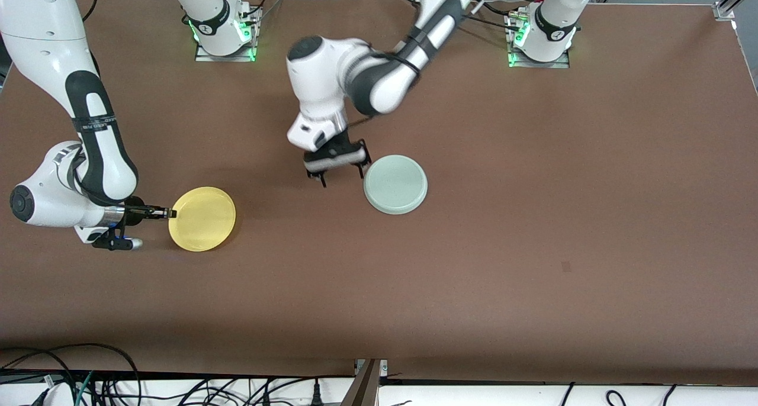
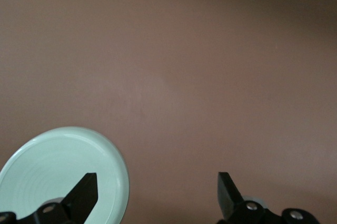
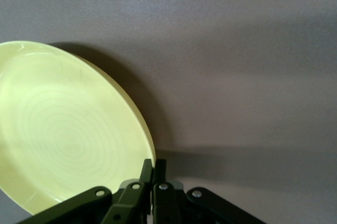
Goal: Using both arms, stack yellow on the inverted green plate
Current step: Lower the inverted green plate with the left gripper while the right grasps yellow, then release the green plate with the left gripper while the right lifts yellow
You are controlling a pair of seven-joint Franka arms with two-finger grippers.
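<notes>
Yellow, the round shallow bright yellow plastic plate (image 1: 202,218), lay toward the right arm's end of the brown table (image 1: 533,246) in the front view, and you had the right gripper (image 1: 168,213) pinched on its rim at the edge facing that arm. The round pale mint-green plate (image 1: 395,184) sat well apart from it near the table's middle, face up as far as its ringed face and raised rim suggested. Your left gripper (image 1: 342,173) hung just beside the green plate, fingers spread and holding nothing.

In the left wrist view, both black fingertips (image 2: 87,190) stood wide apart with bare table between them; the green plate (image 2: 63,174) lay off to one side, partly under one finger, untouched.

In the right wrist view, the right gripper (image 3: 153,168) was closed tight on the yellow plate's (image 3: 68,134) rim, the plate's hollow side showing and its rim casting a shadow on the table.

For this step you would have done well to lift the yellow plate level before carrying it, since a one-edge pinch probably lets it sag or twist. I judged you should clear the left gripper away from the green plate first.
</notes>
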